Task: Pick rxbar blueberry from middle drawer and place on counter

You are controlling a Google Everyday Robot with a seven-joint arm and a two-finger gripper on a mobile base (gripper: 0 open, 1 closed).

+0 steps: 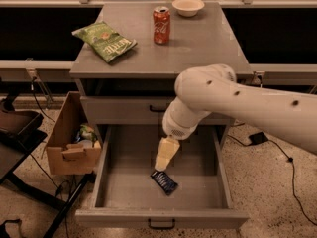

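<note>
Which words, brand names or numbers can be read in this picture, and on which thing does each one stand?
"kettle" (probably; it is blurred): on the green crisp bag lying on the counter.
White script on the red can: too blurred to read.
Pale lettering on the blue bar in the open drawer: too small to read.
No text on the gripper, which hangs just above the bar's far end.
</note>
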